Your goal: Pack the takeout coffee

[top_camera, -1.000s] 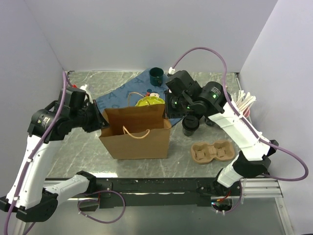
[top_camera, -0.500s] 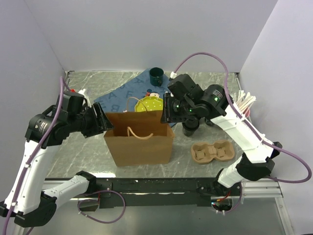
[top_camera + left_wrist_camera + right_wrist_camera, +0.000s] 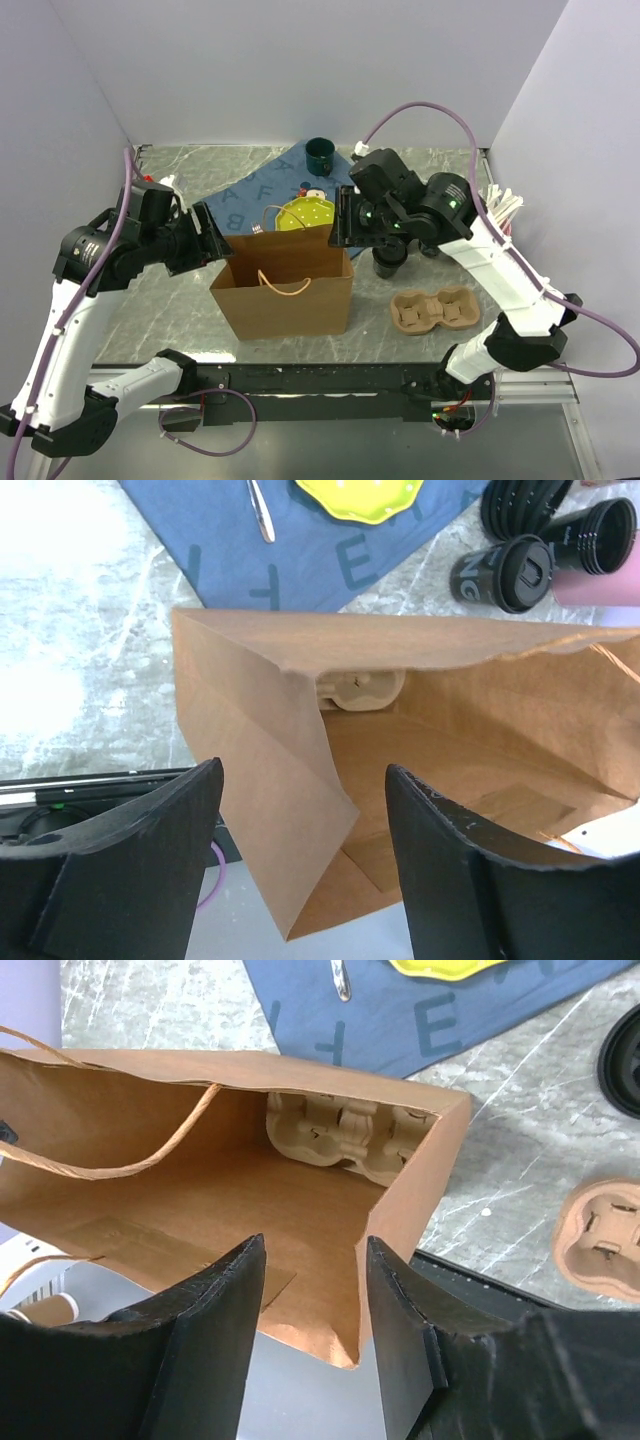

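Flanking the bag (image 3: 285,295), left gripper (image 3: 303,780) and right gripper (image 3: 315,1250) open, you are leaving cups (image 3: 510,572), upper right, unpacked; carrier (image 3: 340,1130) inside.

Bright even light, soft shadows.

Paper bag (image 3: 285,295) brown. Cloth (image 3: 240,200) blue, darker letter print. Plate (image 3: 305,213) yellow-green, pale dots. Mug (image 3: 320,153) dark green. Coffee cups (image 3: 505,572) black, white lettering. Cup carrier (image 3: 435,308) tan. Worktop (image 3: 160,295) grey marble veining.

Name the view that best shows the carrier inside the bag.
Right wrist: the pulp carrier shows its wells deep in the paper bag. Left wrist catches only a sliver; top view hides it.
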Tool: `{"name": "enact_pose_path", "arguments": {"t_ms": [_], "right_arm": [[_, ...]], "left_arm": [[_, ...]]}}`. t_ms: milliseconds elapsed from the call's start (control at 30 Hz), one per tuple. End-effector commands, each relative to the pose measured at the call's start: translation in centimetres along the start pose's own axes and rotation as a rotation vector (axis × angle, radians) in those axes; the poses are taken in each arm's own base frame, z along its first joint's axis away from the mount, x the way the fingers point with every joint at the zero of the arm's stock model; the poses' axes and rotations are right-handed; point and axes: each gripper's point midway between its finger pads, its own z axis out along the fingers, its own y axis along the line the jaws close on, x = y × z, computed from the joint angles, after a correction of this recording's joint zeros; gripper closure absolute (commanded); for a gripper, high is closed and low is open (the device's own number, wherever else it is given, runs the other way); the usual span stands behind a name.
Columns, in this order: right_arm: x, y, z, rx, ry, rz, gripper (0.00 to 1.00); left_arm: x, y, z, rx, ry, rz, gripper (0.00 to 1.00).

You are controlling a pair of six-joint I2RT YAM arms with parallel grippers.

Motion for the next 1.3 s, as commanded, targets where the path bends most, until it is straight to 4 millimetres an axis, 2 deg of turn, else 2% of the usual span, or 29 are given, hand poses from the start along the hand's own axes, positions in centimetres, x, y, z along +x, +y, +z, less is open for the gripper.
{"name": "enact_pose_path", "arguments": {"t_ms": [0, 100, 167, 333, 367, 467, 500, 567, 600, 667, 700, 733, 767, 900, 1100, 1267], "right_arm": [[1.3, -3.4, -4.7, 0.062, -0.008, -0.026, 0.47], [0.1, -3.9, -5.9, 0.057, -0.072, -0.042, 0.47], [-0.4, -4.8, -6.2, 0.082, -0.101, -0.043, 0.47], [-1.2, -10.9, -4.5, 0.248, -0.113, 0.004, 0.47], [-1.2, -11.7, -4.2, 0.259, -0.112, -0.007, 0.47], [-1.4, -14.4, -2.4, 0.310, -0.122, 0.001, 0.43], [-0.9, -15.4, -0.8, 0.339, -0.094, 0.000, 0.40], [-0.5, -17.5, 1.1, 0.411, -0.051, 0.001, 0.36], [0.6, -18.5, 2.6, 0.442, -0.005, -0.001, 0.36], [0.6, -19.5, 4.7, 0.463, 0.030, -0.026, 0.31], [1.4, -20.0, 5.9, 0.472, 0.064, -0.043, 0.27], [0.7, -20.0, 6.9, 0.454, 0.047, -0.057, 0.22], [1.1, -20.5, 8.0, 0.461, 0.081, -0.086, 0.20], [-0.2, -21.3, 10.3, 0.454, 0.089, -0.087, 0.14], [-1.3, -22.1, 12.7, 0.501, 0.135, -0.006, 0.12], [-1.1, -22.1, 14.7, 0.513, 0.135, 0.092, 0.12]], "left_arm": [[-1.2, 0.2, -0.9, -0.015, -0.069, 0.017, 0.28], [-2.1, -0.1, -1.4, -0.013, -0.108, 0.021, 0.24], [-2.4, -0.4, -1.8, 0.000, -0.125, 0.029, 0.18], [-2.9, -0.7, -2.2, 0.022, -0.155, 0.058, 0.01], [-2.9, -0.6, -2.3, 0.025, -0.161, 0.071, 0.01], [-2.8, -0.5, -2.7, 0.034, -0.176, 0.077, 0.03], [-3.0, -0.1, -2.5, 0.014, -0.192, 0.068, 0.03], [-3.2, 0.2, -2.9, 0.008, -0.225, 0.027, 0.03], [-3.0, 0.4, -2.9, 0.002, -0.227, 0.009, 0.03], [-2.8, 0.4, -3.3, 0.022, -0.237, 0.008, 0.03], [-2.6, 0.3, -3.3, 0.033, -0.235, 0.017, 0.03], [-2.4, 0.2, -3.5, 0.050, -0.236, 0.038, 0.03], [-2.2, 0.0, -3.5, 0.067, -0.230, 0.046, 0.03], [-1.7, -0.1, -3.6, 0.069, -0.207, 0.005, 0.03], [-1.8, -0.3, -4.5, 0.092, -0.231, 0.018, 0.03], [-1.2, 0.2, -4.0, 0.067, -0.201, -0.017, 0.03]]}}
